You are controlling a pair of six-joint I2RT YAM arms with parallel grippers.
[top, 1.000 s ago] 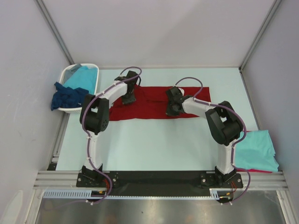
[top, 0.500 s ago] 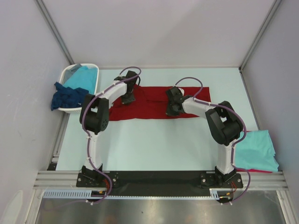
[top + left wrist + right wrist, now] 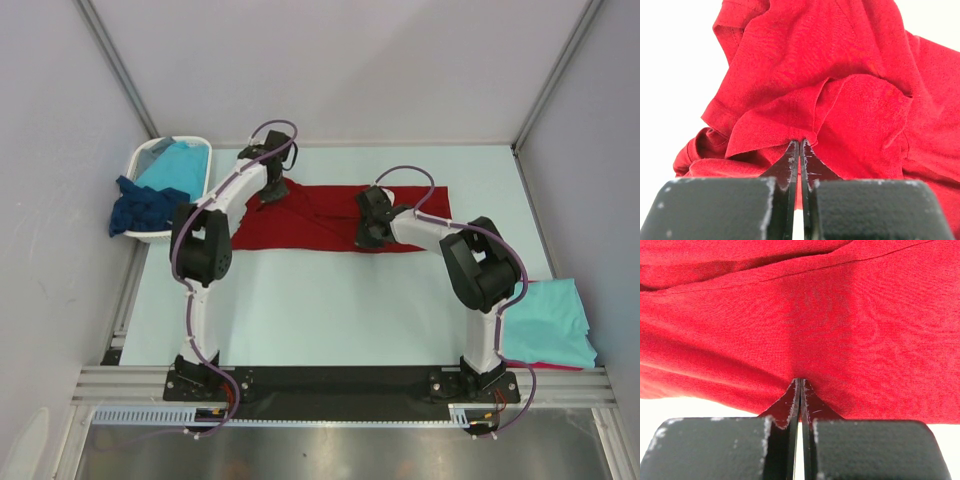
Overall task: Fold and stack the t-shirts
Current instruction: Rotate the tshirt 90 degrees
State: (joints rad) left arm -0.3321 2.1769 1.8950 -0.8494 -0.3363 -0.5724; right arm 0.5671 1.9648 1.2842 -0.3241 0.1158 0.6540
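A dark red t-shirt lies spread sideways across the far half of the table. My left gripper is at its left end, shut on a hem of the cloth. The fabric bunches in folds just beyond the tips. My right gripper is at the shirt's near edge, right of the middle. Its jaws are shut on the red cloth. A turquoise t-shirt lies folded at the right on top of another red one.
A white basket stands at the far left. It holds a turquoise shirt, and a dark navy one hangs over its rim. Grey walls close in the table on the left, back and right.
My left gripper has shut on the shirt's left end and drawn it up and toward the back, bunching the cloth there. The right gripper has stayed put.
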